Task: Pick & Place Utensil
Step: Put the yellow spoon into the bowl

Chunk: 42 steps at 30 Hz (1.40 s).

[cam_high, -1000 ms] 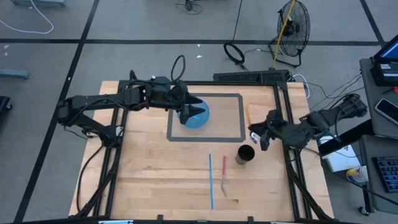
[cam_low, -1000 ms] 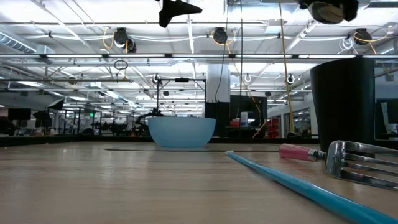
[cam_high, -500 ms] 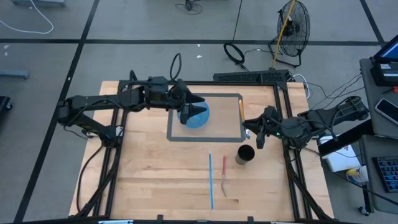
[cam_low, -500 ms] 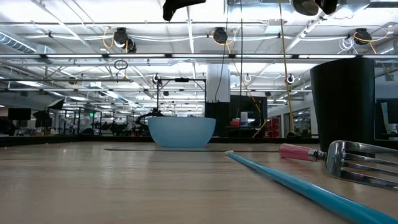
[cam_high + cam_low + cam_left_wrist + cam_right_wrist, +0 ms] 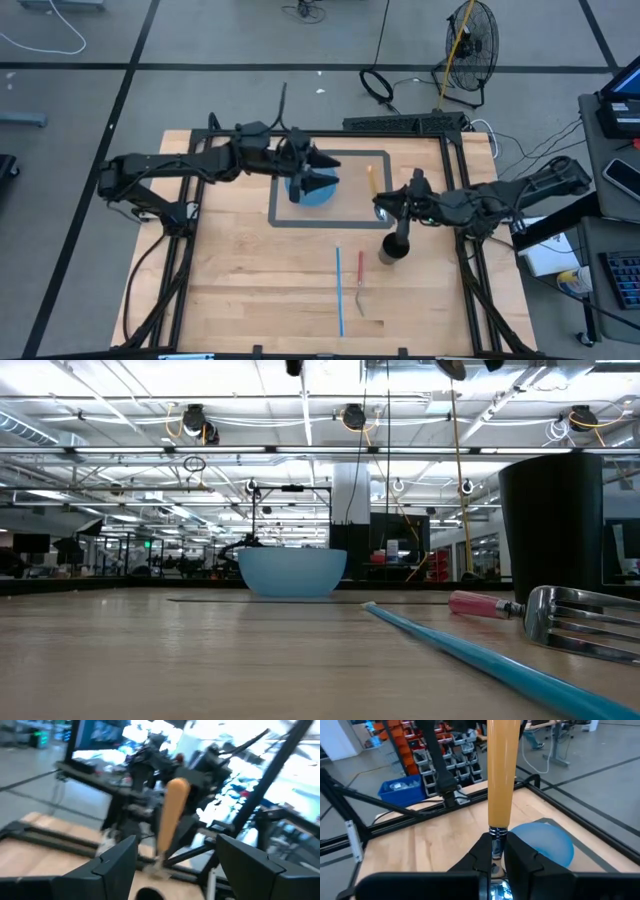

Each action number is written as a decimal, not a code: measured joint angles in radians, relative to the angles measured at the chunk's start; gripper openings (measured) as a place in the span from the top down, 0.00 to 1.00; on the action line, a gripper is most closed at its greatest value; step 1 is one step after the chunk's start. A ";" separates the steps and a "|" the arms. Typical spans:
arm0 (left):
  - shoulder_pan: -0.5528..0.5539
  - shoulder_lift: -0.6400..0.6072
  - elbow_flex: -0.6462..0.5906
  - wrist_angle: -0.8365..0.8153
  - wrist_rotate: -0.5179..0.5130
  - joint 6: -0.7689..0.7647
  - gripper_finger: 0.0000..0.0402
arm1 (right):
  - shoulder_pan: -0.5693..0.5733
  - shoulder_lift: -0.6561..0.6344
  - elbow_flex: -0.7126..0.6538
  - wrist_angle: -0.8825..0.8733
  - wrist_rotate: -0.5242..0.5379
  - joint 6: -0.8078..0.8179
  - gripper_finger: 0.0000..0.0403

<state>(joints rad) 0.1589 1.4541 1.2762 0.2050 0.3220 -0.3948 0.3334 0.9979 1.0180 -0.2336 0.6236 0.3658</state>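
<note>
Grey floor is surrounding your wooden bench (image 5: 250, 290), with a fan (image 5: 470, 40) standing beyond its far edge. On the bench, a grey taped rectangle (image 5: 385, 222) is framing a blue bowl (image 5: 318, 192) at its left end.

Your right claw (image 5: 385, 203) is reaching in from the right side, over the rectangle's right edge and just above the black cup (image 5: 394, 249). It is clamping the metal neck of a utensil with a tan wooden handle (image 5: 500, 775); in the right wrist view its fingers (image 5: 525, 860) are pinching that neck from both sides, and the handle is pointing away from the claw toward the bench's far edge. From above, the handle (image 5: 371, 180) is showing as a short tan bar inside the rectangle.

Your left claw (image 5: 320, 172) is hovering over the bowl, and in the left wrist view its 2 fingers (image 5: 117, 855) are standing spread apart with nothing between them, facing the other arm and the handle.

Nearer the front edge, a blue stick (image 5: 339, 290) and a fork with a pink handle (image 5: 360, 283) are lying side by side on the bare wood, close to the cup.
</note>
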 joint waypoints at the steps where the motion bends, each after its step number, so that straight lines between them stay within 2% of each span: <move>1: -0.004 0.015 0.001 0.020 0.013 0.000 0.32 | -0.005 0.006 0.000 0.003 0.000 -0.004 0.94; 7: -0.016 0.118 -0.001 0.118 0.070 -0.010 0.32 | -0.008 0.012 0.000 0.015 0.000 -0.012 0.94; 18: -0.017 0.257 0.000 0.356 0.106 -0.065 0.32 | -0.010 0.012 0.000 0.013 0.000 -0.012 0.94; 23: -0.017 0.264 0.003 0.374 0.089 -0.061 0.32 | -0.022 0.013 0.000 0.013 -0.002 -0.004 0.94; 38: -0.023 0.264 0.004 0.354 0.035 -0.018 0.32 | -0.108 0.081 -0.002 0.036 -0.131 0.010 0.94; 42: -0.023 0.264 0.004 0.330 0.033 0.012 0.38 | -0.110 0.084 -0.002 0.036 -0.132 0.015 0.94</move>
<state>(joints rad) 0.1360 1.7176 1.2804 0.5345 0.3547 -0.3831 0.2234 1.0817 1.0164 -0.1975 0.4919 0.3812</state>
